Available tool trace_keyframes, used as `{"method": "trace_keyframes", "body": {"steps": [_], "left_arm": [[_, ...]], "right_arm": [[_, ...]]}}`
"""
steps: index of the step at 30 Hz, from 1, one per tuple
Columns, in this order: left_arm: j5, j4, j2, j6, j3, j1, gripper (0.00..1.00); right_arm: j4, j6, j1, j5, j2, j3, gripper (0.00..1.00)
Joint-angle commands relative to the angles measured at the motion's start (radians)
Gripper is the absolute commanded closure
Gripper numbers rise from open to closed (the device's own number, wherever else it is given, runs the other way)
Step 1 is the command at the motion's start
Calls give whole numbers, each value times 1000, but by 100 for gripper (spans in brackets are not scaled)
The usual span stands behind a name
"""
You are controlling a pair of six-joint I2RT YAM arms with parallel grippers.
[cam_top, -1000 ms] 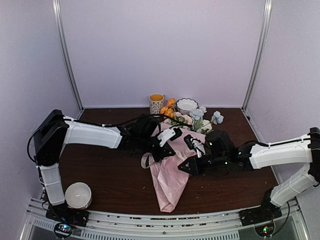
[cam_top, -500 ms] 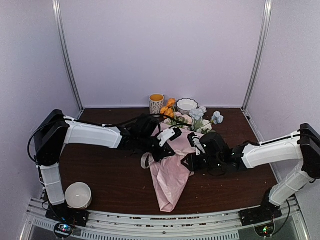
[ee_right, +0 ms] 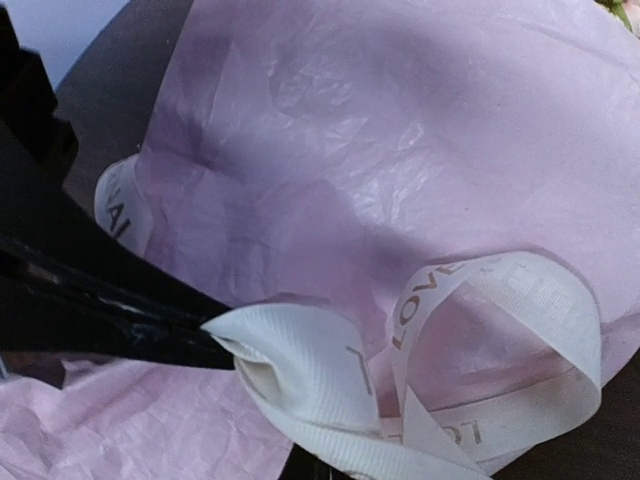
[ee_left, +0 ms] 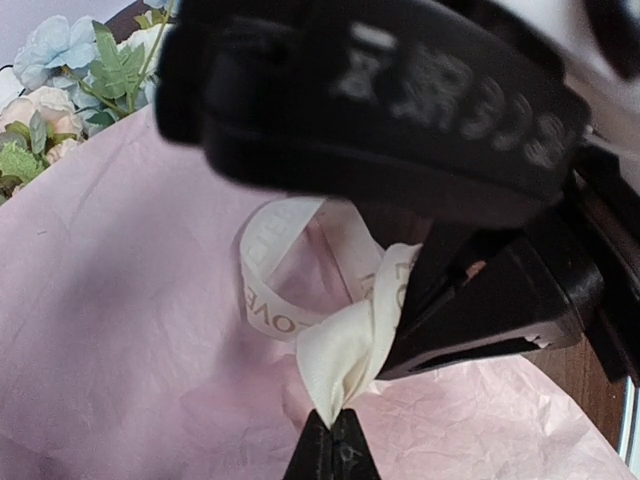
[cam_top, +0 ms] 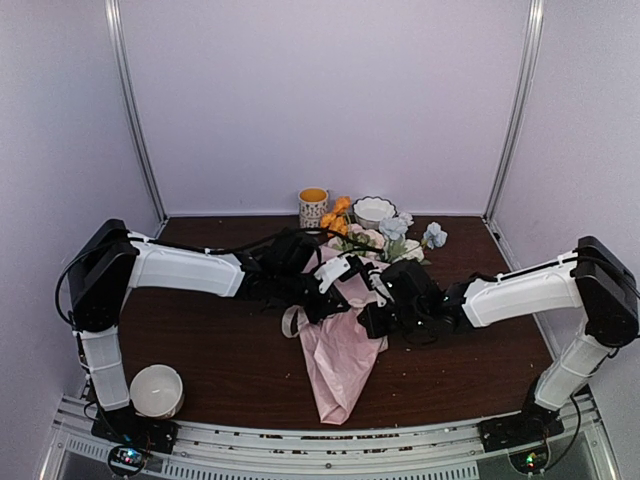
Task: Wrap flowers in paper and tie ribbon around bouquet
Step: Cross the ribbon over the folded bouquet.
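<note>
Bouquet (cam_top: 345, 345) lying on the table (cam_top: 220, 350), flowers (cam_top: 395, 232) toward the far edge, narrow end toward the arms. The ribbon (ee_left: 345, 345) lies in loose loops on top of the paper (ee_left: 130, 300) at mid-length. Whether it passes beneath the cone cannot be told. Risks, as judged: the left gripper (ee_left: 335, 452) holds only a bunched fold of ribbon at its tips, so a pull could slip the fold free. If the ribbon lies only on top, a pull would lift the loop off the cone rather than cinch it. The thin paper may crease, tear or unroll. The two grippers work very close together and may collide. Pose: the left arm reaches in low from the left, its jaws clamped together on the ribbon. The right arm stretches in low from the right, and the right gripper (cam_top: 372, 318) meets the left over the paper. Its jaws stand close at the ribbon, but whether they pinch it cannot be told.
</note>
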Motion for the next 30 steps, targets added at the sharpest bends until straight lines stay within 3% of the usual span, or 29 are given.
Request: {"method": "trace_keyframes", "body": {"steps": [1,5,9,16,23,30], "left_arm": [[3,54,10,-28,-5,21,100],[-51,55,16,-53,-11,42,100],[-81,48,25,-59,-11,48,100],[-60,54,26,-64,-21,48,100],[-54,54,25,-62,-27,49,100],[-37,54,22,-58,-31,48,100]], "right_arm": [[-9,-51,-7,-90,-1,20,100],[65,-90,5,-418,-63,-47,100],[186,-14,40,-682,-119,-119,100],[213,54,145,-817,-144,-140,93],[141,67,190,-823,-252,-194,85],[-184,36,154,-383,-326,-184,77]]}}
